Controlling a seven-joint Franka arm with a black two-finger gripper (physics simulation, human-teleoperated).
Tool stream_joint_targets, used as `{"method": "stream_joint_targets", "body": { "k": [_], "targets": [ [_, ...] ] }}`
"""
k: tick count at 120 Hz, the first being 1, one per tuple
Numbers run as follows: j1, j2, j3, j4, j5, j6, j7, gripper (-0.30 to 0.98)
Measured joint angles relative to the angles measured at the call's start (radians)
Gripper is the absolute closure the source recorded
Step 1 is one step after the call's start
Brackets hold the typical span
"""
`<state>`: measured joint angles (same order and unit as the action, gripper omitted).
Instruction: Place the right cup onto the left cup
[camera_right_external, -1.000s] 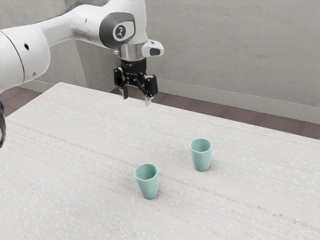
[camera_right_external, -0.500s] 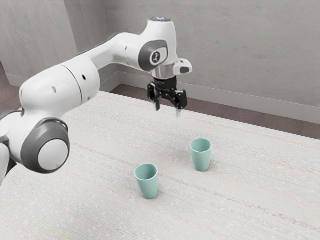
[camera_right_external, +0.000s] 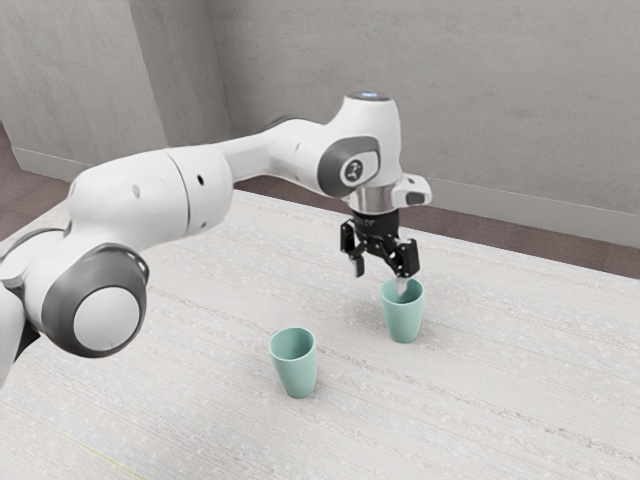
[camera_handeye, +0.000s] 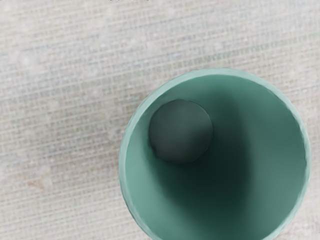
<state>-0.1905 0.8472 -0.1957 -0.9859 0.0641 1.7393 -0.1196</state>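
Got my fingers (camera_right_external: 407, 258) spread apart at the mouth of the exterior view's right cup (camera_right_external: 403, 322), can't tell if a tip's actually inside. The other cup (camera_right_external: 297, 372) is upright on the surface (camera_right_external: 480, 390), clear of that one.

On the table (camera_right_external: 500, 400), I find one cup (camera_right_external: 298, 374) at the exterior view's lower centre, another cup (camera_right_external: 404, 318) right of centre, farther back.

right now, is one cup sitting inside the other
No, the cup nearer the gripper and the other cup stand apart, each upright on the table.
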Motion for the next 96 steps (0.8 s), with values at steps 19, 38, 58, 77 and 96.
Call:
{"method": "stream_joint_targets", "body": {
  "k": [19, 38, 58, 77, 96],
  "targets": [
    [-0.010, 0.021, 0.000, -0.002, 0.002, 0.022, -0.007, 0.00],
    [-0.007, 0.029, 0.004, 0.004, 0.007, 0.044, -0.011, 0.00],
    [-0.003, 0.037, 0.005, 0.001, 0.012, 0.055, -0.016, 0.00],
    [-0.001, 0.065, 0.007, 0.004, 0.014, 0.065, -0.019, 0.00],
    [0.000, 0.069, 0.009, 0.005, 0.015, 0.073, -0.021, 0.21]
  ]
}}
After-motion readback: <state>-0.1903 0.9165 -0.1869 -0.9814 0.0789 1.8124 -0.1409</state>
